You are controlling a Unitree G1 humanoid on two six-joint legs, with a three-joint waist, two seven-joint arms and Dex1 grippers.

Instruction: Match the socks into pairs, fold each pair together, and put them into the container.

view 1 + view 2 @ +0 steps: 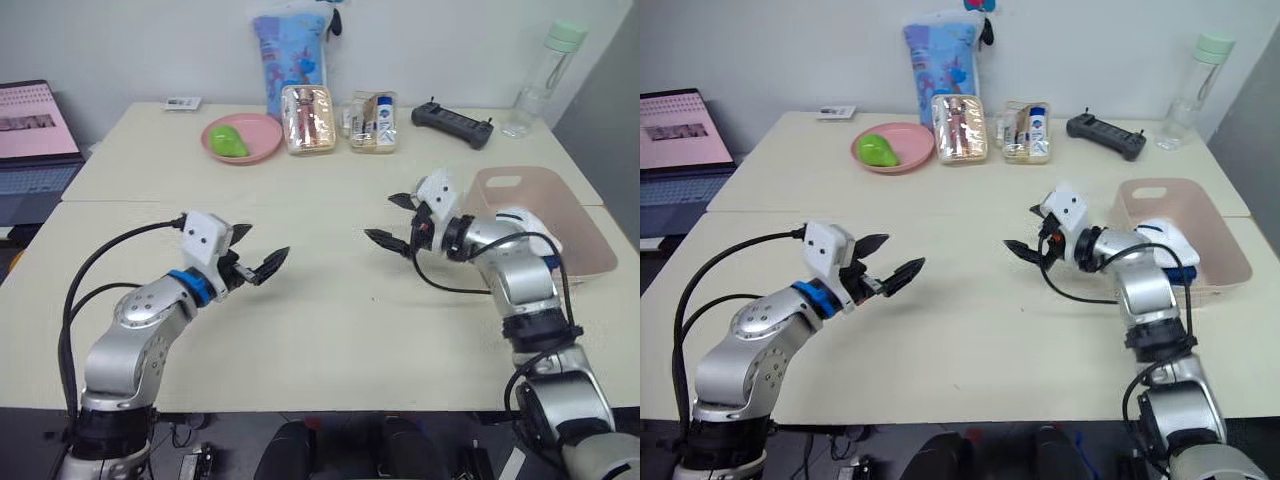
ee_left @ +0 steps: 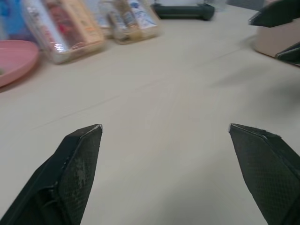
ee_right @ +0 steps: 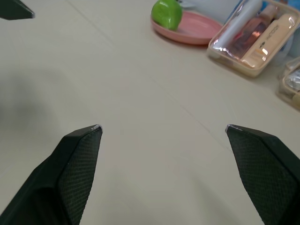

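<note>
The pale pink container stands at the table's right side. Inside it lies a white sock on top of a dark blue sock, both partly hidden by my right arm. My right gripper hovers open over bare tabletop just left of the container, nothing between its fingers. My left gripper is open too, above the table's middle left, pointing toward the right one. In the wrist views, the left gripper and the right gripper have wide-spread fingers over bare table.
Along the back stand a round pink plate with a green item, two clear pouches, a black controller, a water bottle and a blue bag. A laptop sits far left.
</note>
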